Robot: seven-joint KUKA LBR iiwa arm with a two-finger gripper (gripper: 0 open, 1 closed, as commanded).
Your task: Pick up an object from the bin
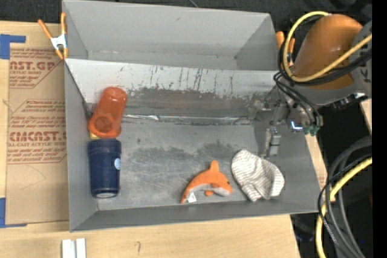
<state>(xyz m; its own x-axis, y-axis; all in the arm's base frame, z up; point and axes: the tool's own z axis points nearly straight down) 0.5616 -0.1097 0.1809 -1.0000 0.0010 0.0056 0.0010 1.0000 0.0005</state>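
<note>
orange cup (107,112), navy cup (104,167), orange dolphin (208,183), grey-striped cloth (257,175).

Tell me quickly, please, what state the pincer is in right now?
Pincer: cannot be told whether open or closed; it is low at the right of the bin, near the striped cloth.

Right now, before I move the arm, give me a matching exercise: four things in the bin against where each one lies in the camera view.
Things:
1. orange cup
2. dark blue canister
3. orange dolphin toy
4. striped cloth

Places:
A. lower right, just below the tool
B. left side, the upper of two things there
C. bottom edge, about the middle
D. lower left corner

Pairs: 1-B, 2-D, 3-C, 4-A
</note>
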